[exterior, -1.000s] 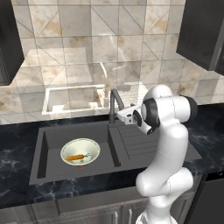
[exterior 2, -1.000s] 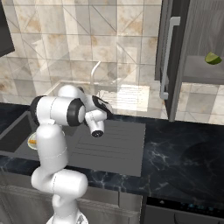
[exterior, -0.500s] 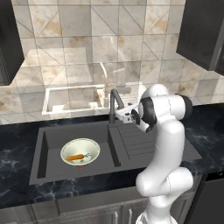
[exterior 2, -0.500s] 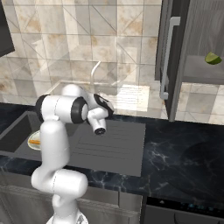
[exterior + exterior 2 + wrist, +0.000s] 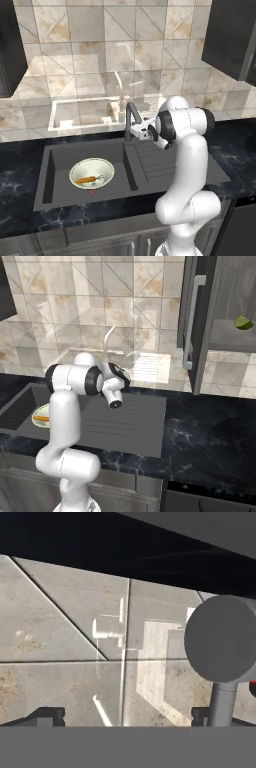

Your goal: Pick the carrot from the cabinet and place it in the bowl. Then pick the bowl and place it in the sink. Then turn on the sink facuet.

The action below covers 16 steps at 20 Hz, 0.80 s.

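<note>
The cream-white bowl [image 5: 91, 173] sits in the basin of the dark grey sink [image 5: 60, 162], with the orange carrot [image 5: 86, 179] lying inside it. The dark sink faucet [image 5: 131, 119] stands at the sink's back edge. My gripper [image 5: 136, 132] is level with the faucet's stem, just to its right, and is open. In the hand view the gripper [image 5: 125, 719] has its fingertips [image 5: 47, 716] wide apart; a round grey faucet part [image 5: 222, 639] on a stem stands just above the right tip, with nothing between the jaws. From the right, the bowl [image 5: 40, 417] and carrot [image 5: 42, 418] peek out behind the arm.
The grey wood-grain cabinet [image 5: 227, 342] stands open at the right with its silver bar handle [image 5: 192, 321] and a green fruit [image 5: 243, 322] on the shelf. The ribbed drainboard [image 5: 130, 418] lies under my hand. The black counter [image 5: 215, 441] runs right; the tiled wall [image 5: 100, 60] is behind.
My hand has crept a little to the left, closer to the faucet. The bowl and carrot have not moved, and the gripper has stayed open.
</note>
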Motion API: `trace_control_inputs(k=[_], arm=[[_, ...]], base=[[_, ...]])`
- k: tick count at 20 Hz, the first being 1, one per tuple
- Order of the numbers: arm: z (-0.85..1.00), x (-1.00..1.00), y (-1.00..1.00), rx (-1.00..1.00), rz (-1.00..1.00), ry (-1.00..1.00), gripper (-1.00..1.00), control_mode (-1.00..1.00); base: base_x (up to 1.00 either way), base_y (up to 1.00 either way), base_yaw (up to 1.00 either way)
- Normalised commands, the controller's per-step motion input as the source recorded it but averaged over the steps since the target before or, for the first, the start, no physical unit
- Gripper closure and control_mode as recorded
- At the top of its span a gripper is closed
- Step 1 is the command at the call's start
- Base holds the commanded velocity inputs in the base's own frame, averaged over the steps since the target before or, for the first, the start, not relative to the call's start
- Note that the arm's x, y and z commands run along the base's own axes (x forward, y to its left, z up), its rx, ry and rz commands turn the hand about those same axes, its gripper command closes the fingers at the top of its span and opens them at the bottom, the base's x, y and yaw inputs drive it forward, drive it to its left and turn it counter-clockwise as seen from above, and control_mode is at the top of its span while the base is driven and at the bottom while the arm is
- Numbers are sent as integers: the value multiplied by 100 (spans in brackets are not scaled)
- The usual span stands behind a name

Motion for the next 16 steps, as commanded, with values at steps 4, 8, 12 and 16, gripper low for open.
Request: trace_control_inputs(k=[4, 8, 12, 16], arm=[[-23, 38, -1, 0, 0, 0, -100, -100], [-19, 39, -12, 0, -2, 0, -100, -100], [-12, 33, -22, 0, -3, 0, 100, -100], [-10, 19, -40, 2, -2, 0, 100, -100]], base=[[0, 0, 0], [0, 0, 0], [0, 0, 0], [0, 0, 0]])
